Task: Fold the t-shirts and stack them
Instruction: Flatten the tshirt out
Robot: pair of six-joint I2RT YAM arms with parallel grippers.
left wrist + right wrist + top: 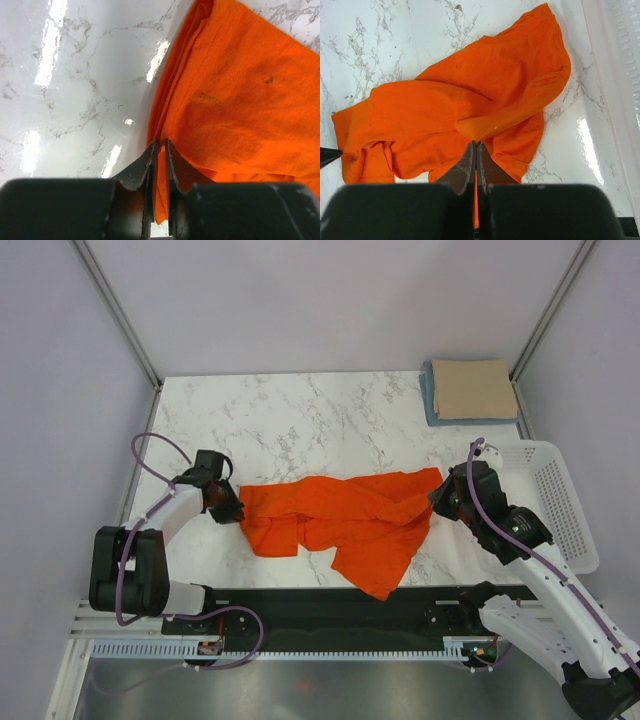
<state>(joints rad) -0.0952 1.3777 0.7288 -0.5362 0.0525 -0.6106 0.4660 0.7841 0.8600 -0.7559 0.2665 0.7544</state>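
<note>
At the far right corner of the desk (300, 420) we see the part of the job that looks finished: the tan-beige t-shirt (472, 388) lies folded flat on top of the light blue t-shirt (429, 395), whose edge shows along its left and near sides, and the two make a tidy stack. What is left, as we judge it, is the orange t-shirt (340, 525). It lies near the front middle of the desk, well apart from the stack, spread sideways but rumpled, with loose folds and one flap hanging toward the near edge; we count no clean fold in it yet. Both arms are on it. The left gripper (160, 150) is at its left end, jaws pinched nearly together with a doubled edge of orange cloth between them. The right gripper (475, 150) is at its right end, jaws closed tight on a raised ridge of the same cloth, a sliver of orange showing between them. So we take this shirt to be at the straightening stage, with folding and placing on the stack not yet done. As for containers, the white perforated basket (565, 505) sits at the right edge of the desk, beside the right arm; we see no cloth in the part of it that shows, and the arm hides its near-left corner.
</note>
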